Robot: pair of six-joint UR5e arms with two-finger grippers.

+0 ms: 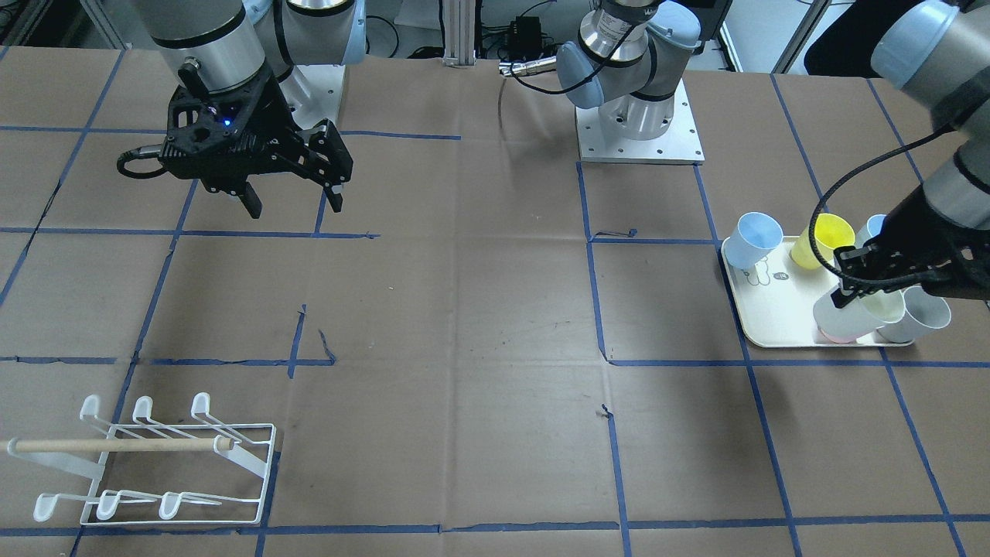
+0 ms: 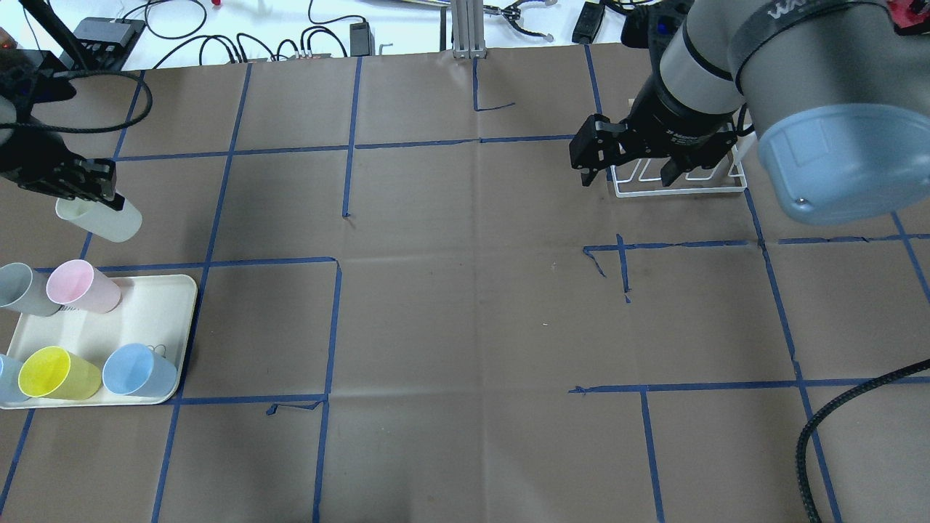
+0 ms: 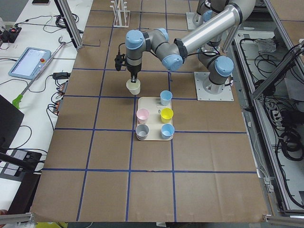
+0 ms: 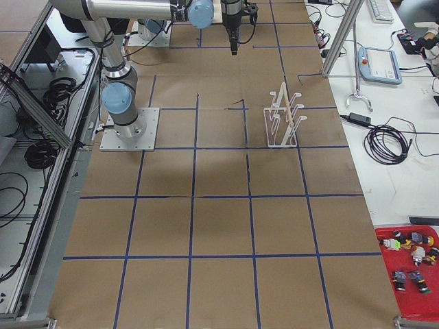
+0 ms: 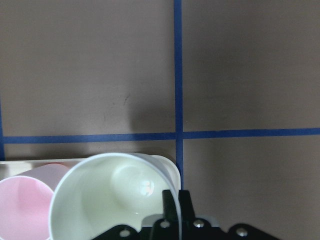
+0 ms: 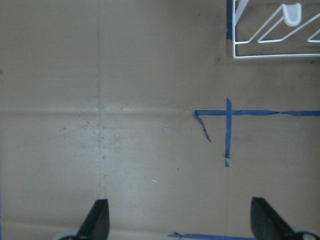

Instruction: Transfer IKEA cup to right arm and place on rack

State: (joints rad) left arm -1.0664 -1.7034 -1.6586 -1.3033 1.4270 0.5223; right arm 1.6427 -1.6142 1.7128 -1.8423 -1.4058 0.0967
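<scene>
The left gripper point(image 2: 107, 196) pinches the rim of a cream IKEA cup point(image 2: 98, 221), one finger inside. It holds the cup aloft by the tray point(image 2: 156, 305), probably to leave the body free for the hand-over. The right gripper point(image 1: 292, 205) hangs spread wide and empty, near the rack point(image 1: 116, 445).

- we've got a cream tray point(image 2: 156, 305) sitting just below the left fingers point(image 5: 186, 206)
- pink cup point(image 5: 22, 210) and grey cup point(image 2: 25, 289) just beside them
- yellow cup point(image 2: 58, 373), blue cup point(image 2: 139, 370) further off
</scene>
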